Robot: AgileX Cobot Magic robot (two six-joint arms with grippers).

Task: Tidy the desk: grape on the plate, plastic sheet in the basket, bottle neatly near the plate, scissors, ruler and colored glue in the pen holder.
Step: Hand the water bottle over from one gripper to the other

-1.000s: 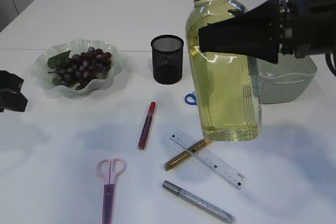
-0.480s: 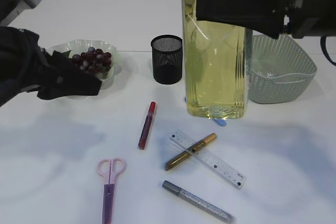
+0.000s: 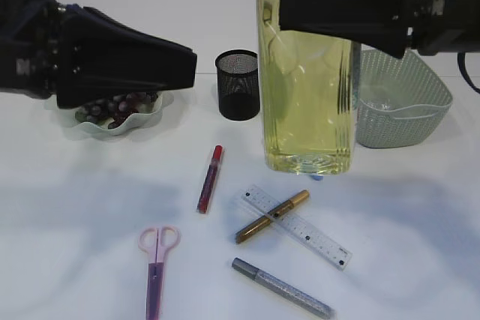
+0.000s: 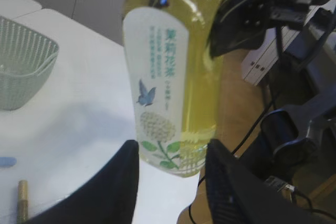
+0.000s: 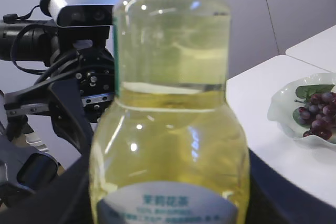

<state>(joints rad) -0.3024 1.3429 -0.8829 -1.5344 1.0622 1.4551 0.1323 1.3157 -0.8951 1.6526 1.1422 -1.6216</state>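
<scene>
The tea bottle (image 3: 307,73) is clamped by the right gripper (image 3: 300,5); the spread left gripper (image 4: 170,182) could knock it loose

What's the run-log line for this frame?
right gripper: holding bottle aloft | left gripper: open, empty, facing bottle | grapes: on plate | scissors, ruler: on table
</scene>
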